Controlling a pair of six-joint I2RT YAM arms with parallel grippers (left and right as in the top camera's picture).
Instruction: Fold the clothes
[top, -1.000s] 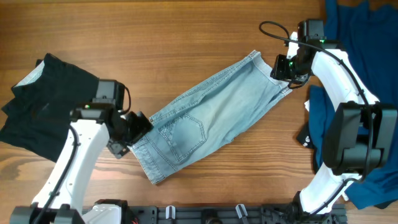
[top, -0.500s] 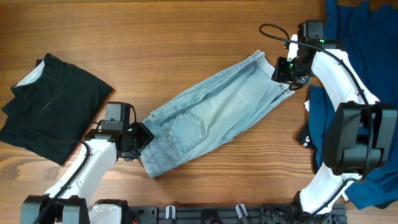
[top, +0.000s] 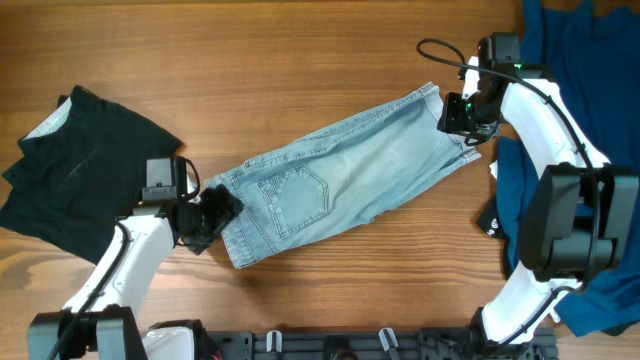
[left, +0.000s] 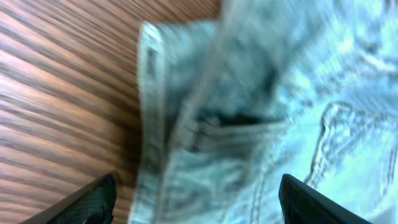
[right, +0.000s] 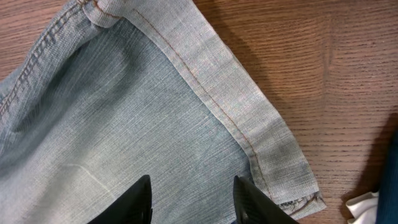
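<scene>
Left wrist blurry: shorts (left: 267, 106) between left hand (left: 198, 186) fingers, spread wide; right hand (right: 191, 186) only part open.

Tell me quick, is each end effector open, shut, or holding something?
Left end effector: open, over the shorts, holding nothing.
Right end effector: part open, over the shorts' leg hem, holding nothing.

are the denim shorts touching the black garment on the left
Apart. The overhead view shows a strip of bare table wood between the black garment and the waistband end of the denim shorts.
</scene>
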